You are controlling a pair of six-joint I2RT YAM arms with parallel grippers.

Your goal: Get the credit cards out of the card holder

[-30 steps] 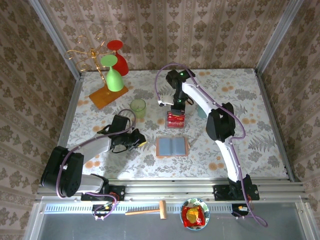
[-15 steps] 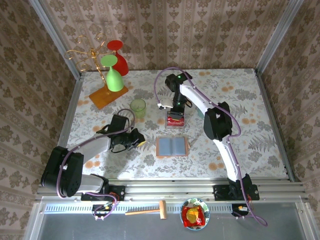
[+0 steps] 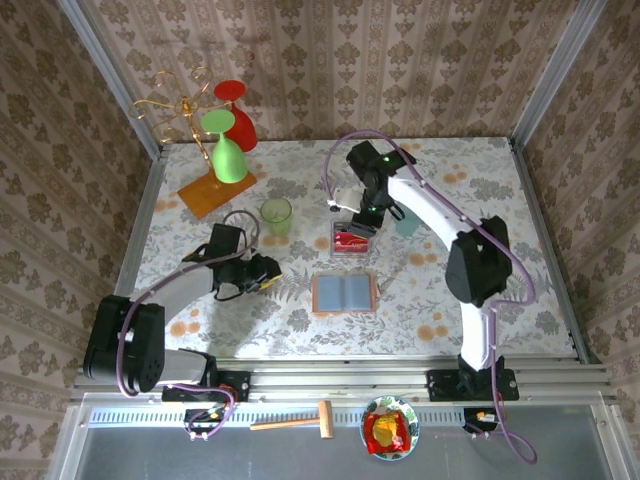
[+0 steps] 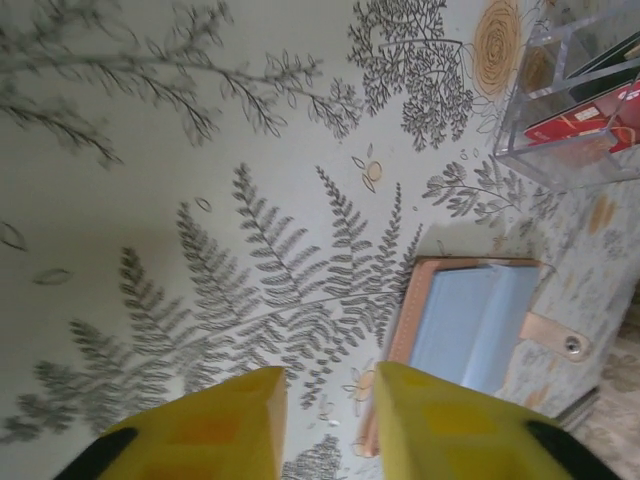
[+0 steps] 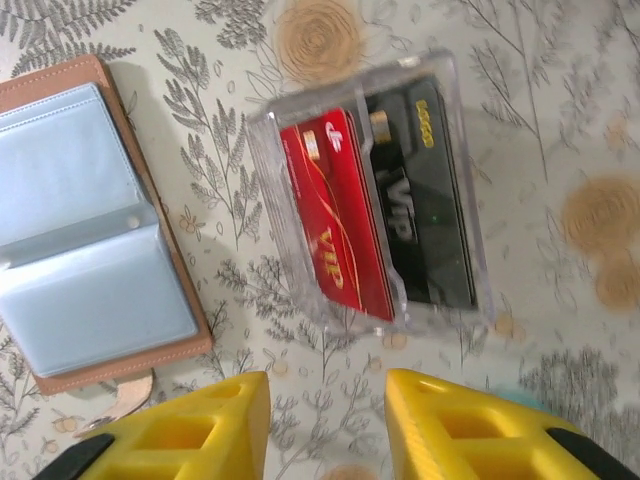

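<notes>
**Item 1. Yellow-fingered left gripper** (image 4: 328,388): it is hanging low over the floral-patterned counter (image 3: 500,300), just left of the holder. Its fingers are standing partly apart and gripping nothing. Hazard: a forward drift would be pushing the holder's edge or catching its snap tab (image 4: 556,341), dragging the whole wallet across the counter.

**Item 2. Tan leather-like bifold card holder** (image 5: 95,215): it is lying open and flat between the two arms, with the grey-blue pockets facing up. The pockets are looking empty to me, though a thin card tucked deep inside would be hard to spot. Hazard: calling the job finished while one card is hiding in a sleeve.

**Item 3. Clear plastic box** (image 5: 262,150): it is sitting just beyond the holder. A red plastic credit card (image 5: 335,230) and a black plastic credit card (image 5: 425,215) are leaning side by side inside it. Hazard: the box is light-looking and tall-walled, so a knock on the rim would likely be tipping it and spilling both cards.

**Item 4. Yellow-fingered right gripper** (image 5: 325,392): it is hovering at the box's far right side. Its fingers are partly spread and nothing is between them. Hazard: a sideways move made too low would be clipping the box wall.

**Item 5. Pale green translucent cup** (image 3: 276,214) and **light teal cup** (image 3: 407,224): the first is standing near the left arm, the second just beside the right arm. Hazard: a swinging forearm or trailing cable would be toppling either one.
</notes>
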